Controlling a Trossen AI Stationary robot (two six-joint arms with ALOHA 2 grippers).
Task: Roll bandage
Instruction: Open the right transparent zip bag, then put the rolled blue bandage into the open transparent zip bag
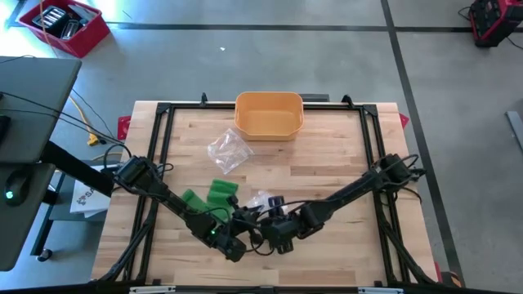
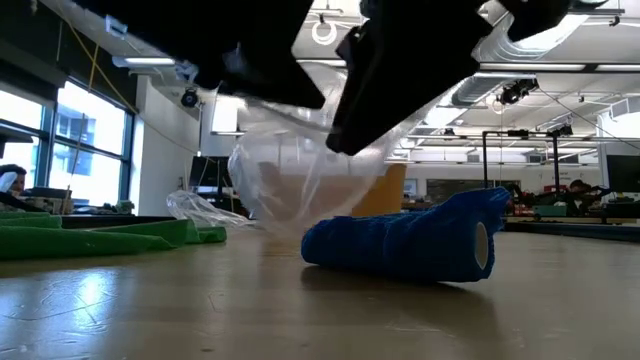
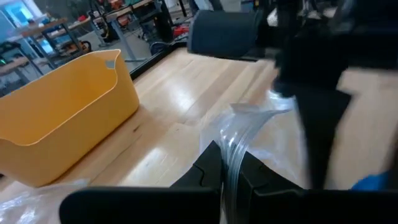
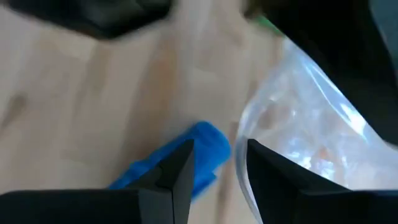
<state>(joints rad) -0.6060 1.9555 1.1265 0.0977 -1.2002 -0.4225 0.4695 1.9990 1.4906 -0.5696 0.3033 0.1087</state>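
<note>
A blue bandage roll [image 2: 410, 245] lies on its side on the wooden table; it also shows in the right wrist view [image 4: 186, 165]. My left gripper [image 3: 227, 177] is shut on a clear plastic bag [image 2: 300, 170] that hangs just beside the roll. My right gripper [image 4: 217, 171] is open above the roll's end, and the bag's rim [image 4: 244, 143] runs between its fingers. In the high view both grippers meet near the table's front middle, left [image 1: 243, 238] and right [image 1: 276, 230]. My left gripper pinches a gathered edge of the clear bag [image 3: 231, 155] between its two fingers, coming nearly level. The film fans out ahead of the fingertips, and the bag hangs with its lower part close to the table. My right gripper: I cannot tell whether its fingers touch the bag's rim.
A yellow bin [image 1: 270, 114] stands at the far middle of the table. A second clear bag [image 1: 227, 151] lies in front of it. Green bandages [image 1: 214, 194] lie left of the grippers. A black frame [image 1: 163, 110] edges the table.
</note>
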